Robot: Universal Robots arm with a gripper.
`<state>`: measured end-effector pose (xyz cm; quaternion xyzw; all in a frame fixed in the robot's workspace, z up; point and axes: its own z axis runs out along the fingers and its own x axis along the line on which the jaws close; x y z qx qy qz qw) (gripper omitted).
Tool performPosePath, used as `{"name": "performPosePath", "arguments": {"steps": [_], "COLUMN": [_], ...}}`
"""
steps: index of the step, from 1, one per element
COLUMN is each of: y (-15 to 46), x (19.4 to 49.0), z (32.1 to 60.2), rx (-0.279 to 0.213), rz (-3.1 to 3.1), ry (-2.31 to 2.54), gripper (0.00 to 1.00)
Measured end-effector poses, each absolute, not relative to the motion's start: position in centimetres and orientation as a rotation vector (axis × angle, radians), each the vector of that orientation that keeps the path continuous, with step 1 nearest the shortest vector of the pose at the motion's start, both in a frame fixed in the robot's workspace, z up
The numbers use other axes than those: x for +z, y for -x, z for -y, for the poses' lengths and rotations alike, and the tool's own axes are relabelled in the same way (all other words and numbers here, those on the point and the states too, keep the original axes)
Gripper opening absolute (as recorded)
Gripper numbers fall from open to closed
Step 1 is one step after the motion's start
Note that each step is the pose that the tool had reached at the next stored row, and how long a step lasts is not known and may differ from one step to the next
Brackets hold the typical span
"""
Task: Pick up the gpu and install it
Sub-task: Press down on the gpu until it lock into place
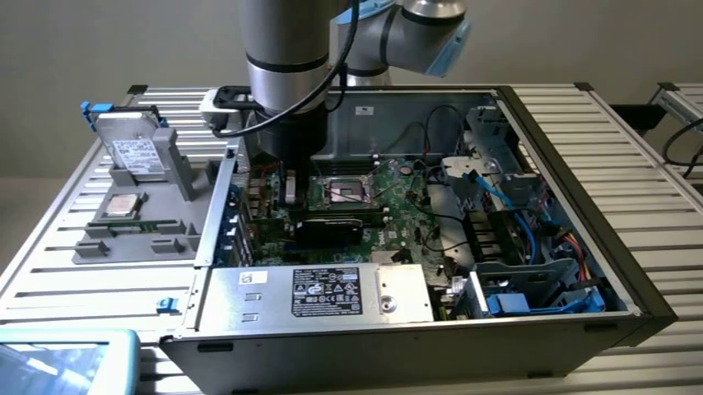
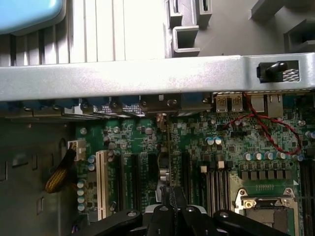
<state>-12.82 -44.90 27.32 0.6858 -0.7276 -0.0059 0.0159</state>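
Holding the thin green-and-black gpu card [image 2: 169, 162] edge-on, my black claw [image 2: 173, 209] pinched tight on it, I'm over the big green motherboard [image 2: 221, 147] slots beside the grey metal case wall [image 2: 147, 76]; I'd keep it square and press evenly.

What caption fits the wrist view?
Shut gripper holds the gpu edge-on over the motherboard slots inside the case.

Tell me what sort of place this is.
Probably a robotics test bench for computer assembly: an open desktop PC case lies on a slatted aluminium table, with a grey parts fixture holding a hard drive beside it.
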Motion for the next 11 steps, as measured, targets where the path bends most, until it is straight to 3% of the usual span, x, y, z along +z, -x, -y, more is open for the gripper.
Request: {"name": "performPosePath", "arguments": {"steps": [11], "y": [13.37], "x": [26.48], "z": [44.76], "rx": [-0.005], "rz": [2.273], "ry": [-2.133], "gripper": [0.12]}}
